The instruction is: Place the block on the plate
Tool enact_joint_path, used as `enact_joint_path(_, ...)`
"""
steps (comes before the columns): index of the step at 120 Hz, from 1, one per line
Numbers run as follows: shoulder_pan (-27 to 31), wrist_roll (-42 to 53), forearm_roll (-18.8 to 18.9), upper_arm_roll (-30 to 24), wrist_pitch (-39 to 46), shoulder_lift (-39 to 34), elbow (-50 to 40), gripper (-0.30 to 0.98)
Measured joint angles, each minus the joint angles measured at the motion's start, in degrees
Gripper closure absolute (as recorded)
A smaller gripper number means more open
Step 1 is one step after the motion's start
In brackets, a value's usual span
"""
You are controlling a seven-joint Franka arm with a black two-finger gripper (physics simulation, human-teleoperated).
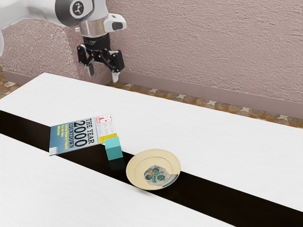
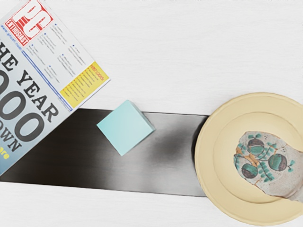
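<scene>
High above the table's far side, my gripper (image 1: 102,77) hangs open in the exterior view, its two fingers wide apart with nothing between them. The teal block (image 1: 113,148) rests on the table's black stripe, well below the hand, between the magazine and the plate. A cream plate (image 1: 138,180) with a patterned patch lies to the block's right in the exterior view, a small gap away. In the wrist view the block (image 2: 125,127) and the plate (image 2: 213,189) are both visible, apart from each other.
A magazine (image 1: 78,135) lies flat beside the block, on the side away from the plate; the wrist view also has this magazine (image 2: 35,80). The white table (image 1: 208,137) has a black stripe (image 1: 208,191) along it. A pinkish wall (image 1: 213,52) stands behind.
</scene>
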Motion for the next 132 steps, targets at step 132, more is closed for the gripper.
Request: enact_joint_path(132,0.26,-40.75,-4.67,7.74,5.07,16.15,4.1,0.0)
